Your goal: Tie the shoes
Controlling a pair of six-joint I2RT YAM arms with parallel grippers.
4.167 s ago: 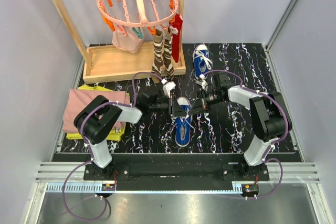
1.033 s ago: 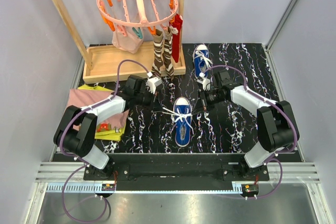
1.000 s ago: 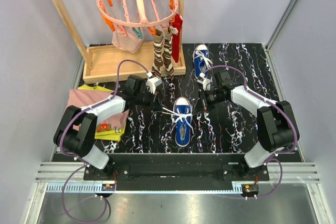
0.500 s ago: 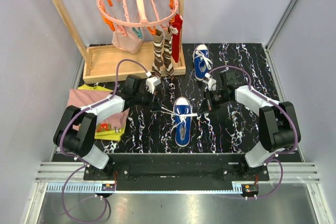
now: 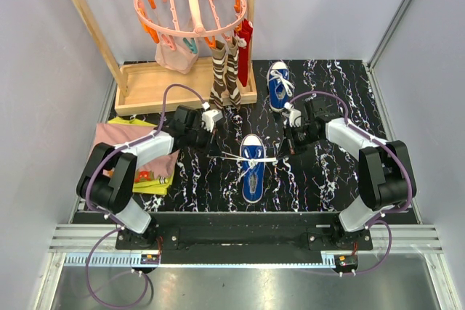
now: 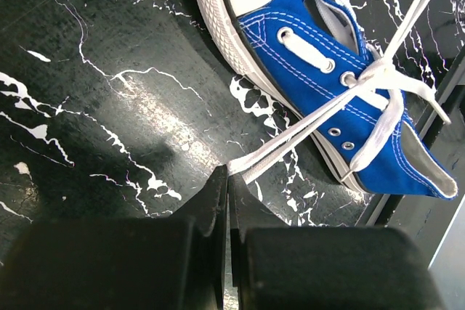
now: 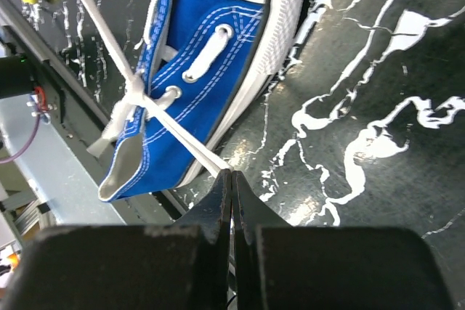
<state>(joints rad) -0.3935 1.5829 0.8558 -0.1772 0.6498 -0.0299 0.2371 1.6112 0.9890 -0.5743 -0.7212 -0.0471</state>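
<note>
Two white lace loops (image 6: pixel 290 134) run out taut from a snug knot (image 6: pixel 379 72) over the eyelets of the near shoe (image 5: pixel 252 179), one to each side. Each loop is pinched at its tip: the left jaws are pressed together on the loop drawn to the left, and the right jaws are clamped the same way on the other loop (image 7: pixel 182 139), low over the worktop (image 5: pixel 327 179).

This looks like the cinching of the bow. Both bow loops show, so the tying of this shoe is probably nearly done. The next move is likely letting go of both loops once the bow is tight, without letting it slacken.

That shoe is bright blue canvas with white stitching, a white toe cap and a ribbed white sole. It lies lengthwise in the middle of the black marbled surface, between the two arms. Its twin, the far shoe (image 5: pixel 277 86), sits further back, with laces that appear loose. Beyond stand a wooden rack (image 5: pixel 160 85) with hanging socks (image 5: pixel 225 74), and folded clothes (image 5: pixel 123 150) lie at the left.
</note>
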